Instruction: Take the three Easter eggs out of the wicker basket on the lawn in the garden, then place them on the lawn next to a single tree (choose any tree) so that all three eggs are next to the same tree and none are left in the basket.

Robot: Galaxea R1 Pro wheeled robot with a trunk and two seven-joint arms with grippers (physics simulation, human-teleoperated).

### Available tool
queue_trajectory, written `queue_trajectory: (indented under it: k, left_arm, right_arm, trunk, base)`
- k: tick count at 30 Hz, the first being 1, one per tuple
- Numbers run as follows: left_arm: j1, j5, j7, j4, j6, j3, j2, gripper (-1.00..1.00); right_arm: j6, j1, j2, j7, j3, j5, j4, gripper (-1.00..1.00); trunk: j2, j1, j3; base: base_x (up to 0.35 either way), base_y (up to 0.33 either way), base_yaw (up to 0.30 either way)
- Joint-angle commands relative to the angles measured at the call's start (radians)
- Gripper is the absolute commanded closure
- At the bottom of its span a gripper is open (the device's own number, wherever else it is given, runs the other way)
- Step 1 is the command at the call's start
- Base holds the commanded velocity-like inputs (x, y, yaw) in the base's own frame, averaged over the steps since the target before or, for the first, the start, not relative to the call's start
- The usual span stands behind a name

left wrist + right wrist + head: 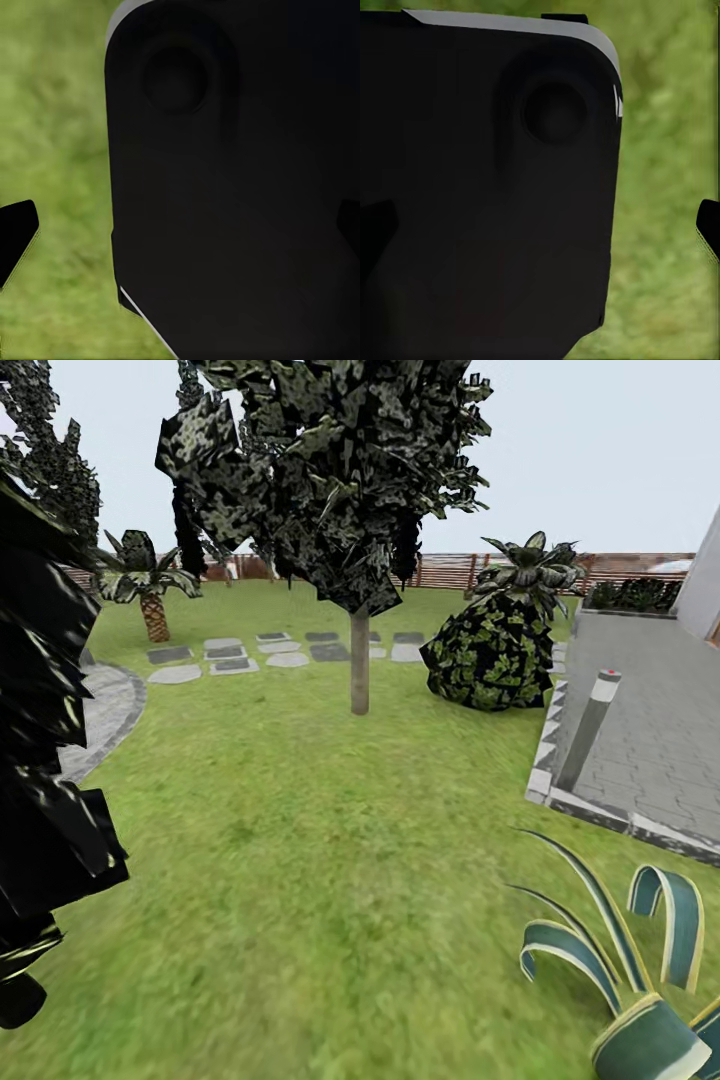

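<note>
Wrist views show each tool's fingertip [16,238] over blurred lawn [52,112], apparently spread, beside dark robot body.

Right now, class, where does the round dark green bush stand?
In the head view, the round dark green bush stands on the lawn, right of the thin-trunked tree, beside the grey paving.

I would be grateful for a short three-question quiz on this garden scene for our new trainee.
1. True or false: a wicker basket stands on the lawn in the head view.
2. What lies beyond the slim-trunked tree, in front of the fence?
A. stepping stones
B. a pond
C. a bench
3. Fill in: the short grey post stands on the ______ area at the right.

Key:
1. False; no basket appears there.
2. A, the stepping stones.
3. Paved; the paved area is grey.
</note>
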Motion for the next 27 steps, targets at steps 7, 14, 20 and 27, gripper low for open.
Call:
queue_trajectory:
  k: [7,14,20,27]
  left_arm:
    - [0.0,0.001,0.0,0.0,-0.001,0.0,0.0,-1.0]
    - [0.0,0.001,0.0,0.0,-0.002,0.0,0.0,-1.0]
    - [0.0,0.001,0.0,0.0,-0.002,0.0,0.0,-1.0]
    - [0.0,0.001,0.0,0.0,-0.002,0.0,0.0,-1.0]
  right_arm:
    - [-0.003,-0.001,0.001,0.0,0.001,0.001,0.001,-1.0]
    - [-0.003,-0.001,0.001,0.0,0.001,0.001,0.001,-1.0]
    - [-0.003,-0.001,0.002,0.0,0.001,0.001,0.001,-1.0]
    - [-0.003,-0.001,0.002,0.0,0.001,0.002,0.001,-1.0]
  trunk:
    - [0.0,0.001,-0.001]
    - [0.0,0.001,-0.001]
    - [0.0,0.001,-0.001]
    - [0.0,0.001,-0.001]
  base:
    - [0.328,0.0,0.0]
    - [0.328,0.0,0.0]
    - [0.328,0.0,0.0]
    - [0.327,0.0,0.0]
